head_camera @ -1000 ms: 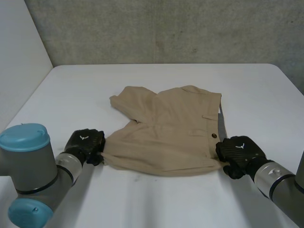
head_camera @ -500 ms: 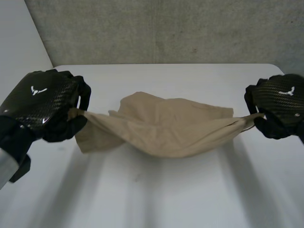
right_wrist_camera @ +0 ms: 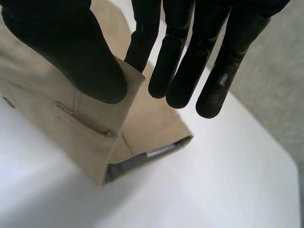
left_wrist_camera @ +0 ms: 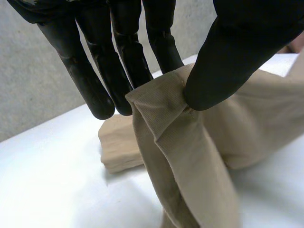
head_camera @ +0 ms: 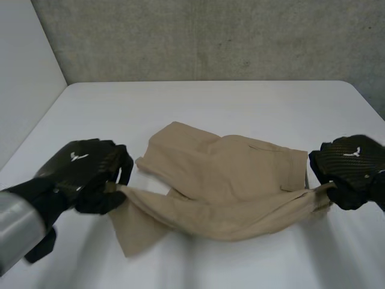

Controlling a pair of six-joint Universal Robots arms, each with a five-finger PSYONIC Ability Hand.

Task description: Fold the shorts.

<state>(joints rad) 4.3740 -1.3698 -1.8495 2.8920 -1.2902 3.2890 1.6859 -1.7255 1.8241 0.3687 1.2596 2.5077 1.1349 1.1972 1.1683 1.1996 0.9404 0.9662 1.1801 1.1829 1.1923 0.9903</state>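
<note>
Shorts (head_camera: 222,174) of tan cloth are spread across the middle of the head view, on the white counter (head_camera: 210,102). Their far part lies flat on the counter, with one leg pointing toward the upper left. The near edge is raised off the counter at both ends and sags between them. At the lower left, a loose flap of cloth hangs from the raised end down to the counter.

The left end of the raised edge is held by the left hand (head_camera: 78,171), at the left of the frame. In the left wrist view, a folded corner of the shorts is pinched between the thumb and the straight fingers (left_wrist_camera: 95,80), just at the fingertips. From there the cloth falls away below the palm, and another part of the shorts is seen flat on the counter beyond the fingertips.

The right end is held by the right hand (head_camera: 352,168), at the right edge of the frame. In the right wrist view, the waistband corner is clamped between the thumb and the nearest of the fingers (right_wrist_camera: 180,71), while the others are held straight and just clear of the cloth. The grey inner lining of the waistband is seen below the fingertips.

A grey concrete wall (head_camera: 210,36) is seen behind the counter, along the top of the frame.
</note>
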